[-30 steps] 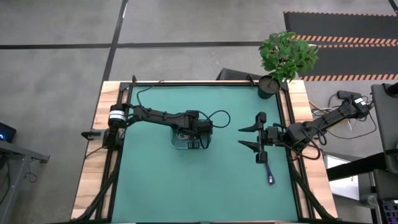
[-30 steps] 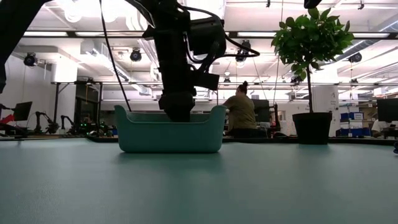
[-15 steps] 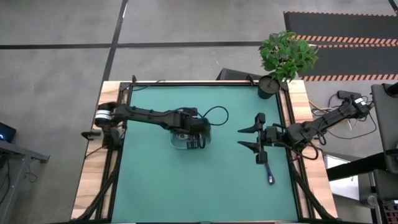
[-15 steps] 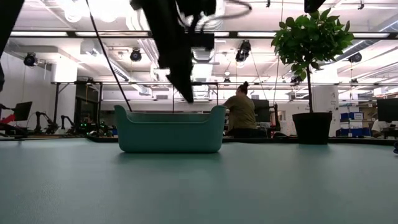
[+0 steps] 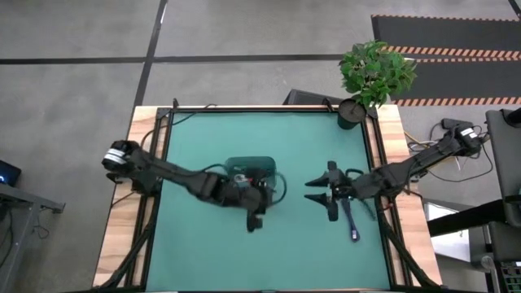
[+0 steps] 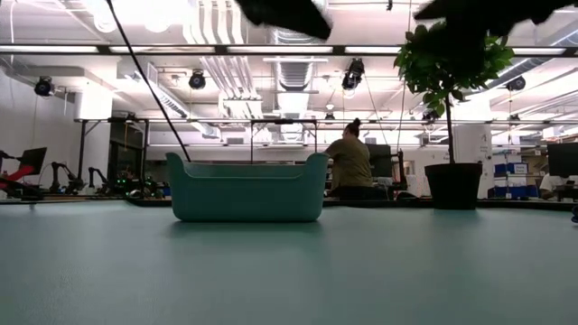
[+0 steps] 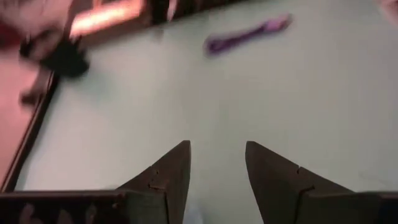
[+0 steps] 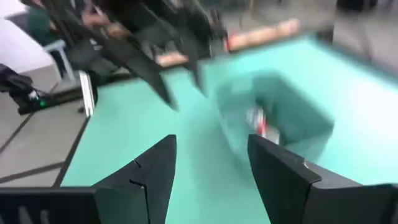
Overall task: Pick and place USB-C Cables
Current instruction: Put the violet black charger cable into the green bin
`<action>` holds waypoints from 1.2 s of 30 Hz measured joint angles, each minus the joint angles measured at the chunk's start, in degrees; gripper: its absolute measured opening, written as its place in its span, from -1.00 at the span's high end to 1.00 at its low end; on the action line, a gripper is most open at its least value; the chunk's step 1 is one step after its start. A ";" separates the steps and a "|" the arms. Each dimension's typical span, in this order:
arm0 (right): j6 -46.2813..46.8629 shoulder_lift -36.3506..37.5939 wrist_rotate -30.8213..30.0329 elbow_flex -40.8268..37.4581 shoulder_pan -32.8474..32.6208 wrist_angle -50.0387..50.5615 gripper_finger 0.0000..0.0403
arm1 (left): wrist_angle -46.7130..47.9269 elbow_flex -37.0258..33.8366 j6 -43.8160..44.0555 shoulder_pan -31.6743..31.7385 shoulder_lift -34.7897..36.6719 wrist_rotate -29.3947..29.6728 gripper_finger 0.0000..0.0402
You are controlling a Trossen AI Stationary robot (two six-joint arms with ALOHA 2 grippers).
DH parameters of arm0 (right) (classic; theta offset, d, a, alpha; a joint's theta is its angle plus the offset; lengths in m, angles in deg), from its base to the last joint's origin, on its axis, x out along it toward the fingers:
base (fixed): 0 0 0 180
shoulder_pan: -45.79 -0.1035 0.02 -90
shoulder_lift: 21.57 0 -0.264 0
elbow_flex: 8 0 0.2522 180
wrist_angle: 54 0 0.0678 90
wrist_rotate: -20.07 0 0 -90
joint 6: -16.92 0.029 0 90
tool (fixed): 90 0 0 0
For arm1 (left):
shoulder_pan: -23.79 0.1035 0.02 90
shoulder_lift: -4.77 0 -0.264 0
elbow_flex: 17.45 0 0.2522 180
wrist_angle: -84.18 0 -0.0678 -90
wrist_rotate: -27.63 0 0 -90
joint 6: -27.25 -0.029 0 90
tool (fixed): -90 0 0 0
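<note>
Both end effectors open — empty.

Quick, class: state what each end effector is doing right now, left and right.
Left end effector: open, holding nothing, just past the bin.
Right end effector: open, holding nothing, beside the toothbrush-like object.

A robotics lab or workshop: open hall with exposed ceiling ducts (image 6: 289, 68) and strip lights, more robot arms (image 6: 68, 173) on distant stands, a seated person (image 6: 349, 162), hazard-striped floor mats (image 5: 456, 32), a green-topped bench (image 5: 203, 244).
</note>
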 joint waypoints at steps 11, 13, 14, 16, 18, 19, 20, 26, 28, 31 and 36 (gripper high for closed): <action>39.53 -14.28 18.34 8.14 -1.30 34.61 0.06 | -5.46 -1.09 -9.59 -4.48 2.81 1.38 0.31; 43.14 -17.66 20.35 11.75 -2.14 43.92 0.06 | -5.26 -2.13 -9.73 -4.46 3.97 2.02 0.31; 44.86 -19.30 21.20 13.54 -2.51 49.34 0.06 | -5.15 -2.80 -9.77 -4.42 4.73 2.25 0.31; 47.39 -22.70 22.00 17.03 -3.49 60.19 0.06 | -5.17 -4.18 -9.71 -4.44 6.49 2.29 0.31; 48.75 -25.63 22.01 19.86 -4.61 69.48 0.06 | -5.57 -5.42 -9.46 -4.44 8.14 2.27 0.31; 49.29 -26.89 22.05 20.96 -5.00 73.48 0.06 | -5.40 -6.30 -9.25 -4.44 9.06 2.27 0.31; 50.36 -28.01 22.19 21.73 -5.44 76.42 0.06 | -5.27 -7.11 -9.14 -4.49 9.96 2.29 0.31; 54.93 -30.86 26.68 22.30 -7.89 77.20 0.06 | -6.17 -12.16 -7.56 -4.48 15.34 2.86 0.31; 56.47 -30.99 27.21 21.72 -8.82 75.20 0.06 | -6.75 -13.84 -7.54 -4.48 16.82 4.13 0.31; 58.86 -31.06 27.56 20.56 -9.73 72.87 0.06 | -8.87 -16.32 -7.58 -4.46 19.05 5.28 0.31; 61.25 -31.08 27.60 17.19 -10.29 68.81 0.06 | -12.19 -19.25 -7.57 -4.44 21.86 5.60 0.31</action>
